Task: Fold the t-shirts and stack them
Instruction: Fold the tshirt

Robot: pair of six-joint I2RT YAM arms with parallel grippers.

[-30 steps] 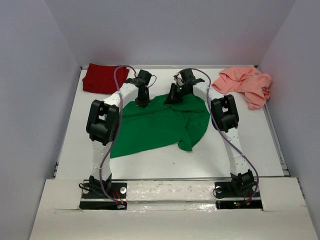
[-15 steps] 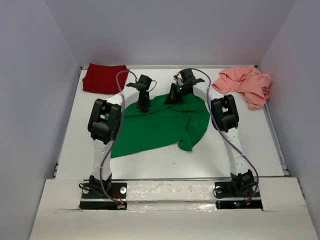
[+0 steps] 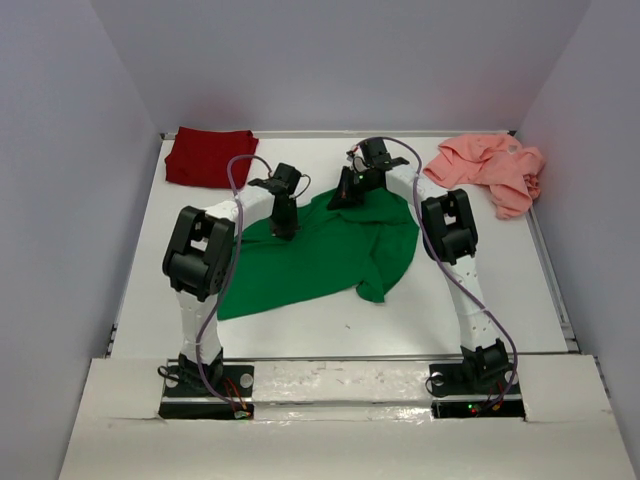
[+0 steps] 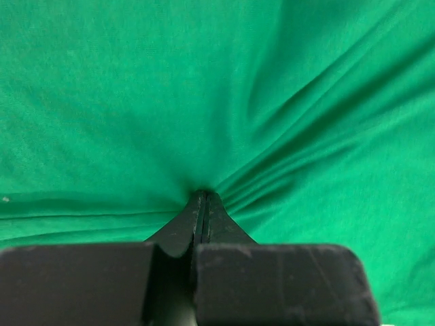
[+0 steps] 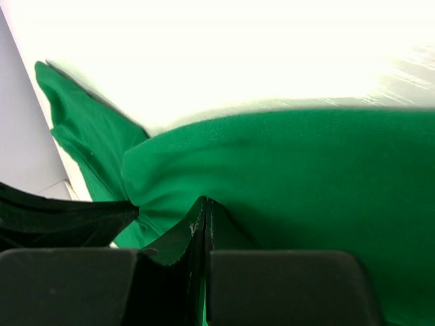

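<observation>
The bright green t-shirt (image 3: 320,255) lies spread and creased in the middle of the table. My left gripper (image 3: 283,232) is shut on its upper left part; in the left wrist view the cloth (image 4: 136,102) puckers at the closed tips (image 4: 202,197). My right gripper (image 3: 340,197) is shut on the shirt's far edge; in the right wrist view the cloth (image 5: 306,176) drapes over the closed tips (image 5: 205,202). The dark red t-shirt (image 3: 208,157) lies folded at the far left corner. The salmon pink t-shirt (image 3: 490,168) lies crumpled at the far right corner.
White walls close the table on the left, back and right. The table's white surface (image 3: 330,325) shows in front of the green shirt. The arm bases (image 3: 205,385) stand at the near edge.
My left gripper has moved toward me, dragging the green shirt's upper left part with it. The right gripper has stayed in place.
</observation>
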